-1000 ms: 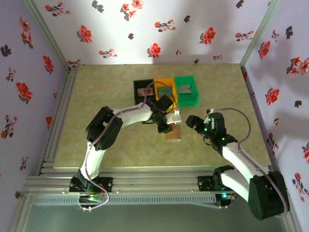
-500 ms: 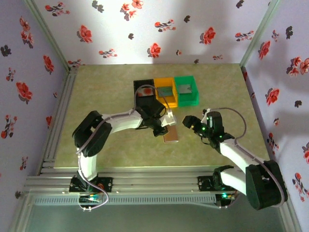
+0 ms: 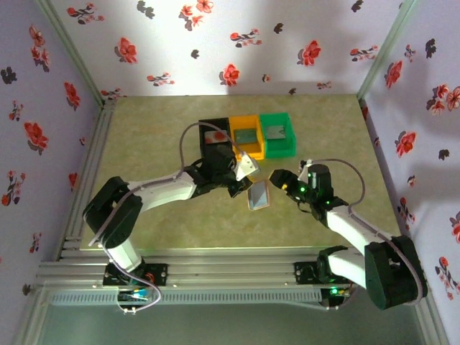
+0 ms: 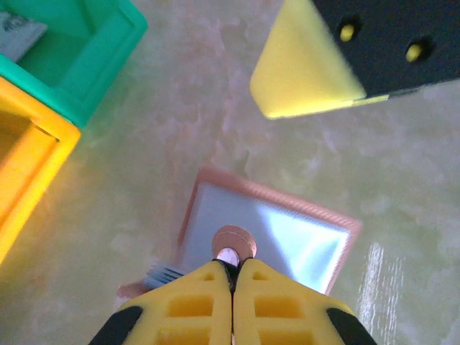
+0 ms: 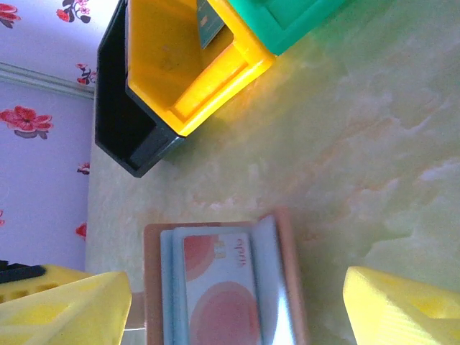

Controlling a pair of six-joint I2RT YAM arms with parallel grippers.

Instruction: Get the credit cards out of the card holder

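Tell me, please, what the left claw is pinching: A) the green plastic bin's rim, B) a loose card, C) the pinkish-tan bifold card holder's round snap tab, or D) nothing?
C: the left claw is shut on the round snap tab of the pinkish-tan bifold card holder.

Left gripper pads (image 4: 194,313): matt yellow plastic, moulded grid, as I read it.
Snap (image 4: 233,241), at their tips: shiny coppery metal.
Card holder (image 4: 287,237), just beyond: matt pinkish leather-like rim; satiny blue-grey lining.
Table (image 4: 215,108): smooth marbled sheet, soft glare.
Credit card (image 5: 215,287), between the right gripper pads (image 5: 65,309): glossy plastic.
Green bin (image 5: 287,18), orange bin (image 5: 180,65), black bin (image 5: 118,129): smooth plastic, faint sheen.
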